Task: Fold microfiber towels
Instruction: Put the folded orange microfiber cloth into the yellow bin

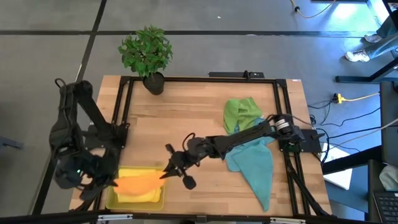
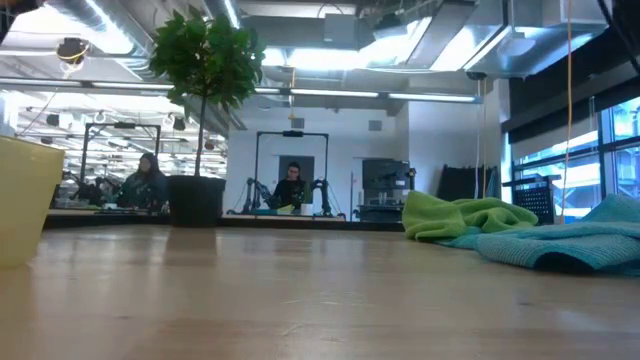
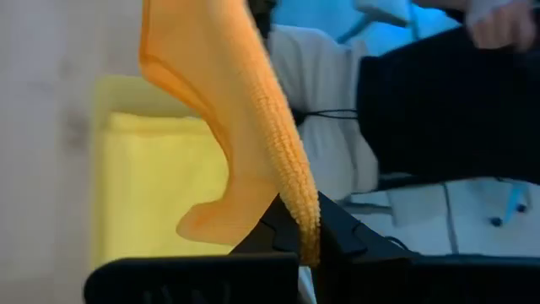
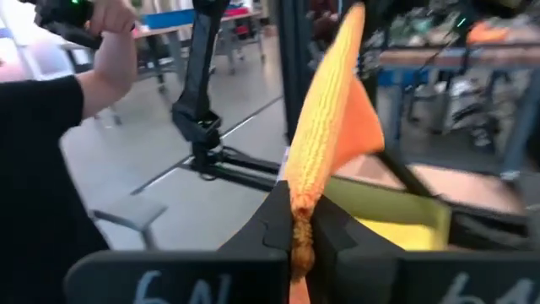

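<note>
We see both grippers pinching the orange towel (image 1: 140, 182), stretched between them above the yellow tray (image 1: 157, 200) at the table's (image 1: 199, 112) front-left: left gripper (image 1: 113, 182) clamped on one end, right gripper (image 1: 165, 175) clamped on the other. A yellow towel (image 1: 134, 194) lies in the tray. The green towel (image 1: 240, 113) and a teal towel (image 1: 256, 165) sit bunched on the right, touching. Potted plant (image 1: 147, 55) at the back edge.

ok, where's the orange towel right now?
High view: the orange towel hangs over the yellow tray at the table's front left, pinched between the left gripper and the right gripper.
</note>
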### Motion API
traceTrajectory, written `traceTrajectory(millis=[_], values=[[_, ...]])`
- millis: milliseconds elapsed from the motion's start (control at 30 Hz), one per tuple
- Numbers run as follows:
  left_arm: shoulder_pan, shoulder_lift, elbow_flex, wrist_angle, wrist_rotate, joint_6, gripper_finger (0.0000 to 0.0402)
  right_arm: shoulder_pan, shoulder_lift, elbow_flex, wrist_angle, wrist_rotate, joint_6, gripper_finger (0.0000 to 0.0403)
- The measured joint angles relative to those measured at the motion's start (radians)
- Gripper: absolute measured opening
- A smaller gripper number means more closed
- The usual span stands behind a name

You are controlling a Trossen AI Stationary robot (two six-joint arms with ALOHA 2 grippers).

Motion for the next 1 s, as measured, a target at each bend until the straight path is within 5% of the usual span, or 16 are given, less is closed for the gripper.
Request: traceTrajectory(millis=[167,467,1000], values=[[-0.066,0.048,-0.001,0.051,-0.007,-0.018,0.0000,0.005,0.127,0.151,-0.068,-0.077,0.066,0.0007],[-0.153,0.198,-0.001,0.121,-0.066,-0.277,0.0000,0.040,0.245,0.311,-0.111,-0.177,0.131,0.0012],[-0.154,0.284,-0.001,0.319,-0.030,-0.354,0.0000,0.129,0.245,0.312,-0.067,-0.005,0.205,0.0008]])
